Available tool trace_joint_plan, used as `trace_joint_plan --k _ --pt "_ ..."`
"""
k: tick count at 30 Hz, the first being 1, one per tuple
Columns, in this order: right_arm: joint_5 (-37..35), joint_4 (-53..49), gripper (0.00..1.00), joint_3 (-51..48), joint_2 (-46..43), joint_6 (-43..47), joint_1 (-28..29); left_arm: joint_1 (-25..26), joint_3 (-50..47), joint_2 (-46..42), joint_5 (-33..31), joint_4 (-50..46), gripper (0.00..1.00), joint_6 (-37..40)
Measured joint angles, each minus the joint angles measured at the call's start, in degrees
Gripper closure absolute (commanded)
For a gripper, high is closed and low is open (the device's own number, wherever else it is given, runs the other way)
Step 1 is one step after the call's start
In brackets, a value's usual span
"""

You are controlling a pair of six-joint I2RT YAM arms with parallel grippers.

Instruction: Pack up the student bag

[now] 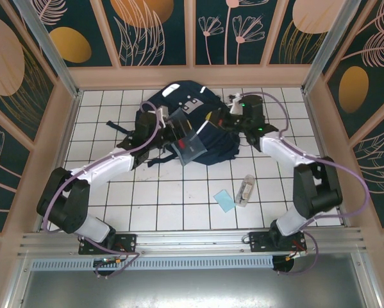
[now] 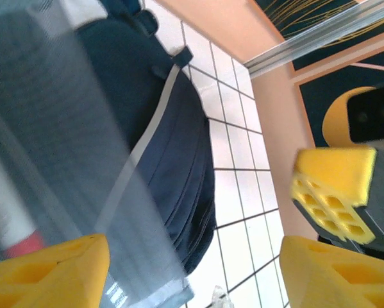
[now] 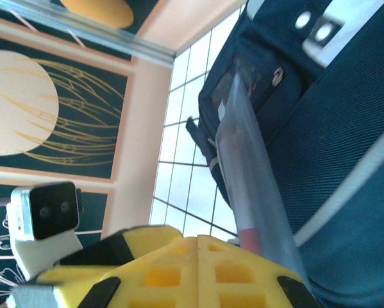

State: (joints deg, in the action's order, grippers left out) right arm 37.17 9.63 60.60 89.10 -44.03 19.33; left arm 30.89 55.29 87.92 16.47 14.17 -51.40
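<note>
The student bag (image 1: 208,138), a navy backpack with white stripes, lies at the back middle of the tiled table. A translucent grey pouch (image 1: 190,146) hangs over its front and holds a white and red stick (image 2: 12,224). My left gripper (image 1: 174,130) hangs over the bag with its jaws wide apart. In the left wrist view the pouch (image 2: 63,160) leans against only one of its fingers (image 2: 47,273). My right gripper (image 1: 222,119) is at the bag's right side. Its fingers (image 3: 172,269) are pressed together, with nothing visible between them. The pouch (image 3: 249,167) passes just beside them.
A light blue card (image 1: 225,200) and a small clear item (image 1: 245,190) lie on the white tiles in front of the bag, right of centre. Peach walls (image 1: 57,141) enclose the table on three sides. Bag straps (image 1: 124,128) trail to the left.
</note>
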Motion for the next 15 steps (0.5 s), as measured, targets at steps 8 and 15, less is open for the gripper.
trace_joint_plan --k 8,15 --pt "-1.18 -6.64 0.9 -0.66 -4.44 6.75 -1.99 0.61 4.61 5.49 -0.81 -2.12 0.31 2.36" --pt "-3.34 -10.84 0.71 0.42 1.92 12.85 5.05 0.22 2.49 2.8 -9.62 -8.92 0.25 3.41"
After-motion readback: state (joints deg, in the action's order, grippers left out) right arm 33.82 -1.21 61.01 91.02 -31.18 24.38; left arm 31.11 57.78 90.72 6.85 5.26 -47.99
